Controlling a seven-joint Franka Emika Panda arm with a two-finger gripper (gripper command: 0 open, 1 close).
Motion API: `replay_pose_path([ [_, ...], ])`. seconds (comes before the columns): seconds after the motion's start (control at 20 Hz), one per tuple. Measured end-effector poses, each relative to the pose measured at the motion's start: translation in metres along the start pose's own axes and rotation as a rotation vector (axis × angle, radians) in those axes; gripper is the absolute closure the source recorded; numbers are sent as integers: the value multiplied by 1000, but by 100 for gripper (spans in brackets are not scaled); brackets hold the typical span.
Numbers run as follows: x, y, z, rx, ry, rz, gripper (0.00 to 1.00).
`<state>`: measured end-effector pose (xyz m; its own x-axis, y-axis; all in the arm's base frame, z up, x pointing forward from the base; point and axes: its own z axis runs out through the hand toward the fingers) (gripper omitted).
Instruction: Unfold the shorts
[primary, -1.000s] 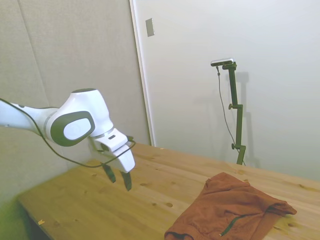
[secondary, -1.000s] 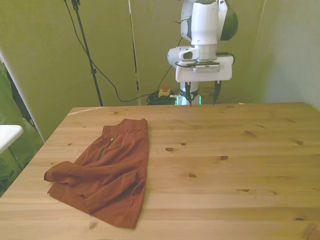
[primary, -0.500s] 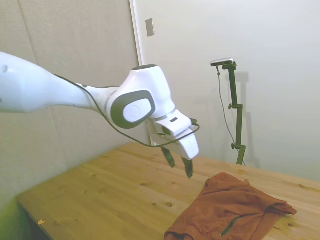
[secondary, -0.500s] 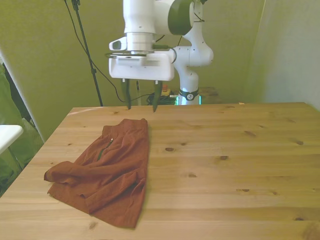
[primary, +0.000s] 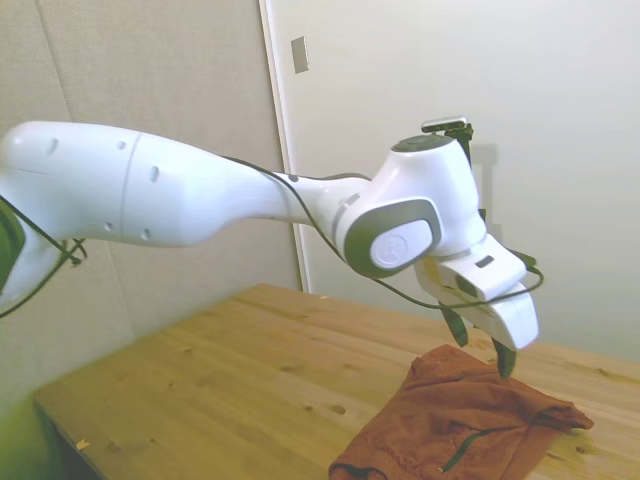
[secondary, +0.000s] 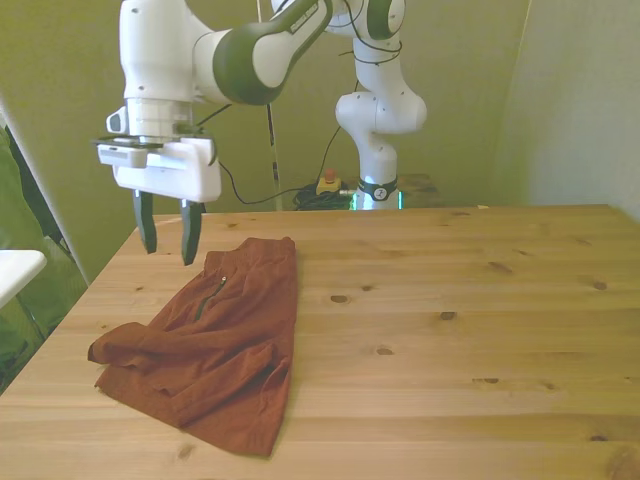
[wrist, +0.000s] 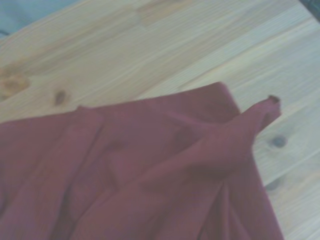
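Note:
The rust-orange shorts lie folded and bunched on the wooden table, toward the front view's left. A dark zip line runs along their upper part. In the side view the shorts sit at the lower right. My gripper hangs open in the air above the shorts, with nothing between its dark fingers. In the side view the gripper hovers over the fabric's far part. The wrist view shows the shorts close up, with a pointed fold sticking out.
A white object juts in at the front view's left edge, off the table. A cable and a thin stand rise behind the table's far left corner.
The arm has swung across the table from the far middle to above the shorts. The gripper stays open. The shorts have not moved.

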<state>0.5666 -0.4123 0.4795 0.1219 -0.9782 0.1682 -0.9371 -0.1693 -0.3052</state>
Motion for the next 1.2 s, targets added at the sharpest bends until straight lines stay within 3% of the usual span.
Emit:
replay_pose_path([
  [0.45,49,-15,86,-2,-82,142,0],
  [0.5,49,-19,94,-4,-87,152,100],
  [1.2,54,-34,137,5,-150,196,100],
])
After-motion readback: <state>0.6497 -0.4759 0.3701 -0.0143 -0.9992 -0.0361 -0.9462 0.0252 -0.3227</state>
